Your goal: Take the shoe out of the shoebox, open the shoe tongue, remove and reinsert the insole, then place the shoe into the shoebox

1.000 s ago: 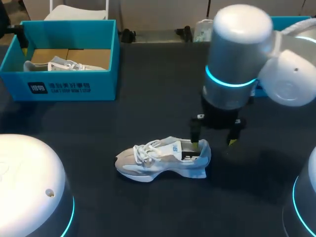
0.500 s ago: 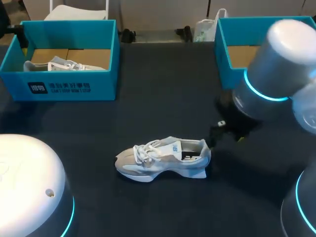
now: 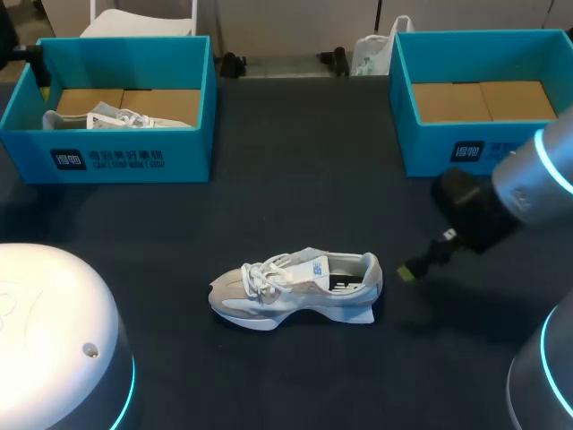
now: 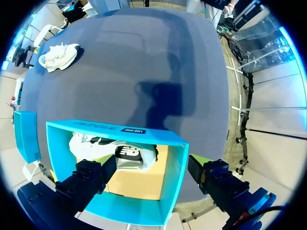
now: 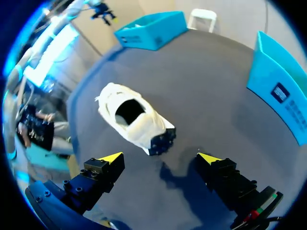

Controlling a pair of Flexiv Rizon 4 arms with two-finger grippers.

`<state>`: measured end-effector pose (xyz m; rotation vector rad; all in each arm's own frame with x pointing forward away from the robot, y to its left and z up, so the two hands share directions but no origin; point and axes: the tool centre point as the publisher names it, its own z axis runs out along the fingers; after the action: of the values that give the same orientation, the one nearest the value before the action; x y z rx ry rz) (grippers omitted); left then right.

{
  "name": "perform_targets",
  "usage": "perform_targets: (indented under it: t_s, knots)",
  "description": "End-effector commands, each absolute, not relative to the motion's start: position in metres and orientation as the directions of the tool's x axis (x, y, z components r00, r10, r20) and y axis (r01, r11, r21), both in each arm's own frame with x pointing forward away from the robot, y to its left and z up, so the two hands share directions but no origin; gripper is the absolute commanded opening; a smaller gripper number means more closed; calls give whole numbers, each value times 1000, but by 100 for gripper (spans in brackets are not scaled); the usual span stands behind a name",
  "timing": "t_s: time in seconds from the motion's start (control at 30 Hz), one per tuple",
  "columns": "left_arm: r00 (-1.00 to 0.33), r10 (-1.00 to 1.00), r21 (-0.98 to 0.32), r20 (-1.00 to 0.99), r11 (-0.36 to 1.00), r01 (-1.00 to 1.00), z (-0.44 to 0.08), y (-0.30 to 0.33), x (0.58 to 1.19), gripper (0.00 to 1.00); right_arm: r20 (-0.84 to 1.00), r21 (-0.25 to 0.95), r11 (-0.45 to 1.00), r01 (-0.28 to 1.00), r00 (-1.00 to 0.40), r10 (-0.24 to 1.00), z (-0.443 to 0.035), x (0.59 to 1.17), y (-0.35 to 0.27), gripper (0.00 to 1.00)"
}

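A white and grey shoe [image 3: 295,287] lies on its sole mid-table, toe to the left, its opening showing. My right gripper [image 3: 414,267] hangs just right of the heel, apart from it. In the right wrist view the shoe [image 5: 136,120] is ahead of my right gripper [image 5: 159,158], whose yellow-tipped fingers stand open and empty. My left gripper [image 4: 153,175] is open above the left blue shoebox [image 4: 177,163], which holds a second shoe [image 4: 120,153]. That shoebox [image 3: 130,161] sits at the back left in the head view.
A second blue shoebox [image 3: 430,148] stands at the back right with only its cardboard floor showing. My left arm's white housing [image 3: 54,340] fills the near left corner. Dark tabletop [image 3: 295,179] spreads between the boxes and around the shoe.
My right arm has pulled back from over the shoe's heel to the right and low, uncovering the right shoebox. The shoe has stayed where it was.
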<state>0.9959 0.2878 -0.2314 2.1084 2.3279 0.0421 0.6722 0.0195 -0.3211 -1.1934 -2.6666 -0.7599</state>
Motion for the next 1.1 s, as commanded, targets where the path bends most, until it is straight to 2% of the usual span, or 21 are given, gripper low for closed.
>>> perform_targets:
  t_s: [0.03, 0.4, 0.63, 0.8, 1.1]
  knots:
    - [-99, 995, 24, 20, 98, 995, -231, 288, 994, 100, 349, 782, 435, 447, -891, 289, -336, 665, 0, 100]
    - [-99, 995, 24, 20, 98, 995, -231, 288, 994, 100, 351, 779, 434, 452, -888, 296, -340, 666, -3, 100]
    - [-99, 995, 24, 20, 98, 995, -231, 288, 994, 100, 234, 834, 407, 373, -906, 352, -358, 661, -11, 100]
    - [-99, 995, 24, 20, 98, 995, -231, 288, 994, 100, 154, 880, 396, 264, -945, 289, -369, 664, -14, 100]
    - [-99, 995, 24, 20, 98, 995, -231, 288, 994, 100, 154, 880, 396, 264, -945, 289, -369, 664, -14, 100]
